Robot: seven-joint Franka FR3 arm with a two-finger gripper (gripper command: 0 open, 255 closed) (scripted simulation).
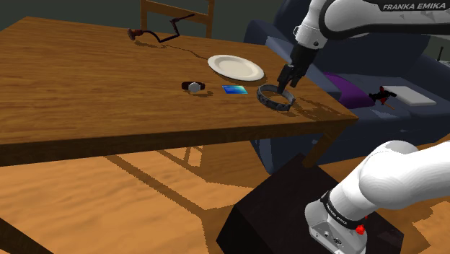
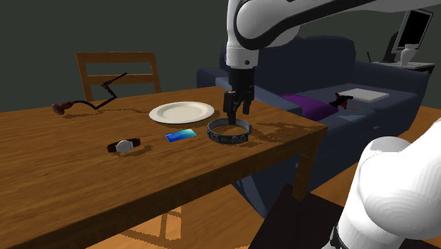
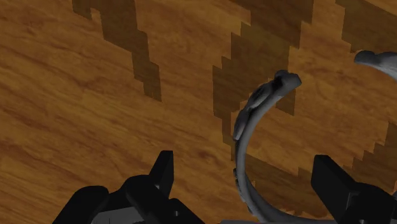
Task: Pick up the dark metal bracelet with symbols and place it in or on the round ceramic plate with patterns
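Note:
A dark grey bracelet (image 1: 275,97) with raised symbols lies flat on the wooden table (image 1: 86,86), near its corner. My black gripper (image 1: 286,78) hangs just above the bracelet's far rim, open. In the second exterior view the gripper (image 2: 236,106) stands over the ring (image 2: 229,131). The wrist view has the bracelet's band (image 3: 251,127) curving up between the spread fingers (image 3: 163,170), untouched by them. The round pale plate (image 1: 235,67) sits a short way beyond the bracelet, also seen as the plate (image 2: 181,111) toward the second exterior view's left.
A blue card (image 1: 234,89) and a wristwatch (image 1: 195,86) lie beside the bracelet. A dark curved object (image 1: 155,34) rests at the table's far side by a wooden chair (image 1: 177,14). A dark blue sofa (image 2: 339,99) stands past the table edge.

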